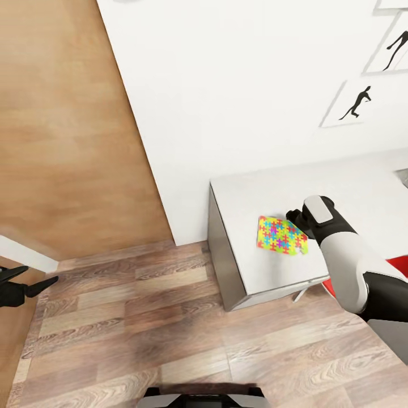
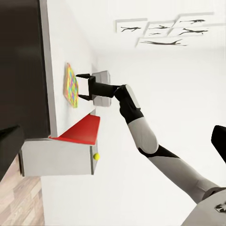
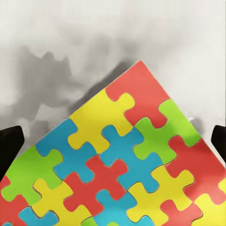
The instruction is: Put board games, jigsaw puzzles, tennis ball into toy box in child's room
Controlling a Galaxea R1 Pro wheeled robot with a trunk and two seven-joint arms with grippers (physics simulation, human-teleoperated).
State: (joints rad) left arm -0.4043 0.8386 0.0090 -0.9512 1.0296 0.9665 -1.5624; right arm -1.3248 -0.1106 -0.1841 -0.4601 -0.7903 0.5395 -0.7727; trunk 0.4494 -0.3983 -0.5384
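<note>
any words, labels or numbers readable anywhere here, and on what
None can be read.
Jigsaw puzzle: coloured interlocking pieces, no lettering.
Wall pictures: black figure silhouettes, no captions.
Right end effector, open near the puzzle: no markings.
Left end effector: plain black.

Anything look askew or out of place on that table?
Only mildly: the jigsaw puzzle lies flat on the white table but rotated, its edges not square with the table's. It looks intact. The right gripper hangs open just above it, not touching. Nothing is spilled or damaged.
</note>
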